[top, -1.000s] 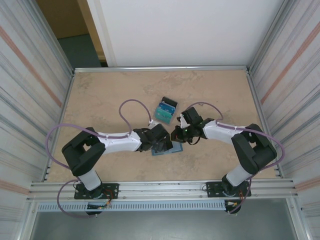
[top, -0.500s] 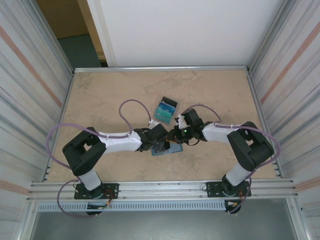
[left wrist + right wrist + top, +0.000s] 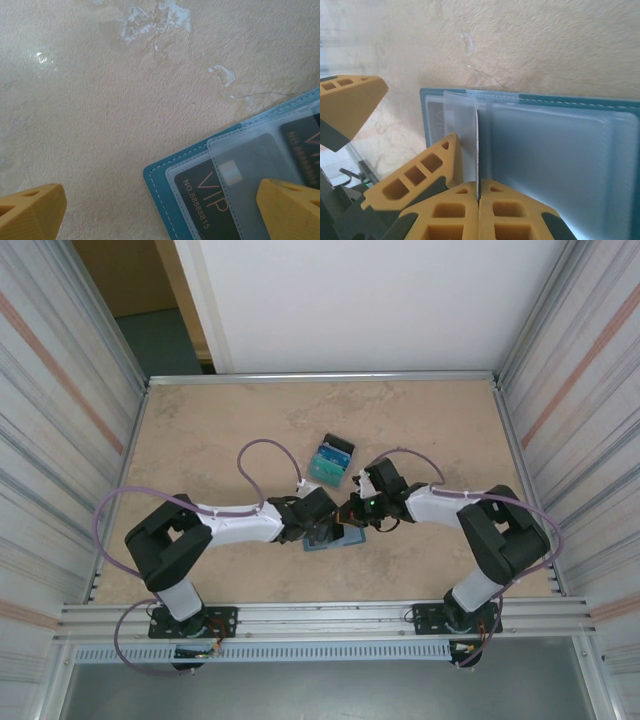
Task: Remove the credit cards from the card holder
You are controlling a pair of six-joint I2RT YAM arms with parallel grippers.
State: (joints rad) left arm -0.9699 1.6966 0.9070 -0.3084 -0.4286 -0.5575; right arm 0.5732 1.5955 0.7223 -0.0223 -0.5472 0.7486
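The card holder point(image 3: 349, 538) lies open on the table between the two arms, its teal-blue rim point(image 3: 161, 186) around clear pockets. A dark credit card point(image 3: 207, 197) printed VIP sits in one pocket. My left gripper point(image 3: 322, 527) is open, spread wide over the holder's corner, and its right finger point(image 3: 292, 210) rests on the pockets. My right gripper point(image 3: 478, 192) is shut on the thin edge of a credit card point(image 3: 477, 145), which stands upright out of the pale lining point(image 3: 560, 150). In the top view the right gripper point(image 3: 352, 512) sits at the holder's far edge.
A small clear tray with a black end point(image 3: 331, 462) holds teal cards just beyond the grippers. Metal rails point(image 3: 320, 378) and ribbed side walls close in the beige table. The left gripper's fingers point(image 3: 415, 182) crowd the right wrist view.
The right gripper has moved only slightly left over the card holder in the last second and closed a little further. The left gripper has stayed where it was.
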